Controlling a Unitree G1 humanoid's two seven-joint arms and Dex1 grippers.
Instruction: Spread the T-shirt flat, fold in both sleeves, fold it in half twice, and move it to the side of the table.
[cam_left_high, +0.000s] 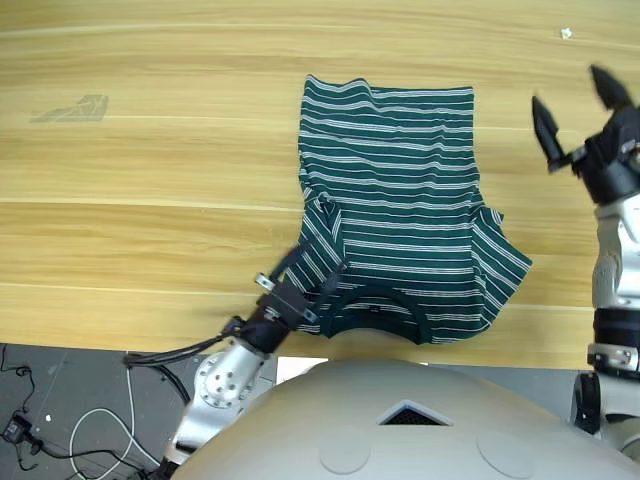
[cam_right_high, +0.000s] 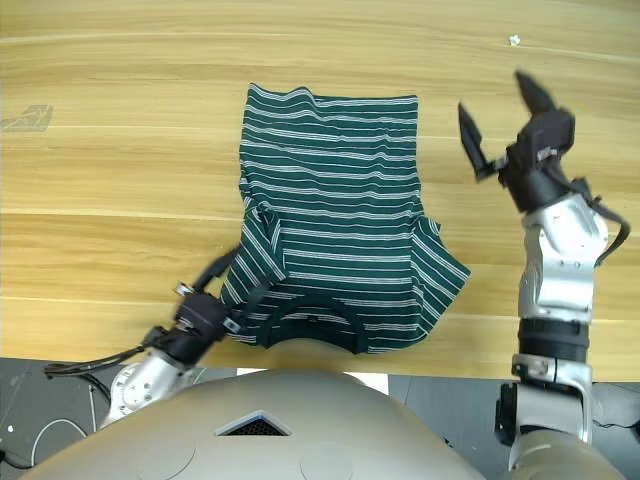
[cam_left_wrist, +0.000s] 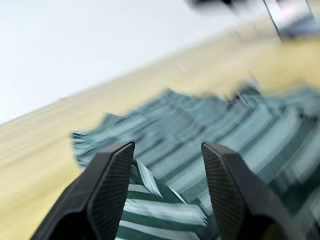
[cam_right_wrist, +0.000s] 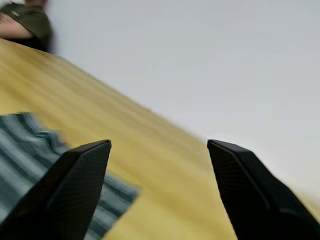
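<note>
The green T-shirt (cam_left_high: 400, 190) with white stripes lies on the wooden table (cam_left_high: 150, 220), collar toward me. Its left sleeve is folded in over the body, and the right sleeve (cam_left_high: 500, 265) still sticks out to the right. My left gripper (cam_left_high: 312, 277) sits low at the shirt's near-left shoulder beside the collar. It is open, with striped cloth (cam_left_wrist: 150, 185) lying below its fingers (cam_left_wrist: 112, 185). My right gripper (cam_right_high: 500, 115) hangs open above bare table to the right of the shirt, with nothing in it. The right wrist view has the shirt's edge (cam_right_wrist: 30, 150) beyond that gripper (cam_right_wrist: 159, 147).
Wide bare wood lies left, right and beyond the shirt. A small white scrap (cam_left_high: 566, 33) rests at the far right and a grey mark (cam_left_high: 75, 108) at the far left. The table's near edge runs just below the collar, with cables (cam_left_high: 60, 420) on the floor.
</note>
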